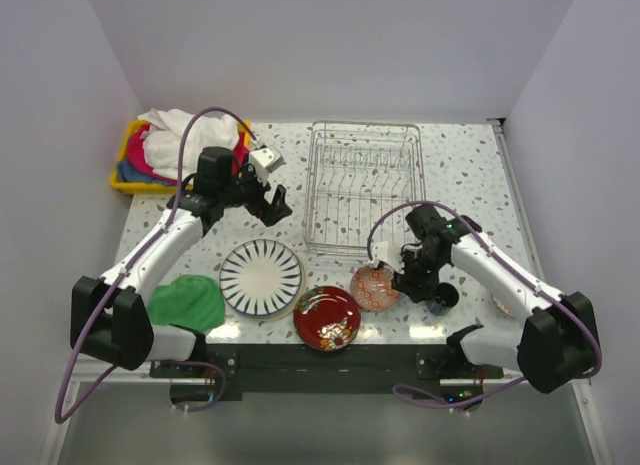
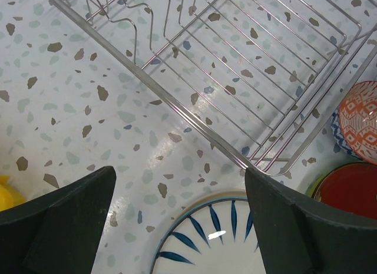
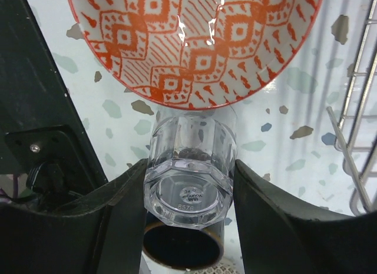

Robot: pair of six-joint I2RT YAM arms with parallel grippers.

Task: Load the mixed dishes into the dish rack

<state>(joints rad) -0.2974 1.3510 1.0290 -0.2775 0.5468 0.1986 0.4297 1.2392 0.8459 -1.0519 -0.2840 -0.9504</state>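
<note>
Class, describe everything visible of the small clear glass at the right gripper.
The small clear glass is transparent, with faceted sides and a thick octagonal base bearing a round sticker. The right gripper clamps it, one finger on each side, base towards the wrist camera. Its far end meets the orange-red bowl in view; contact unclear.

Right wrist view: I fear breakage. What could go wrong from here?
The smooth clear glass, pinched in the right claw, could slip. The orange-red bowl sits close beyond it, and the dark mug close by; either might get knocked as the glass travels toward the dish rack.
</note>
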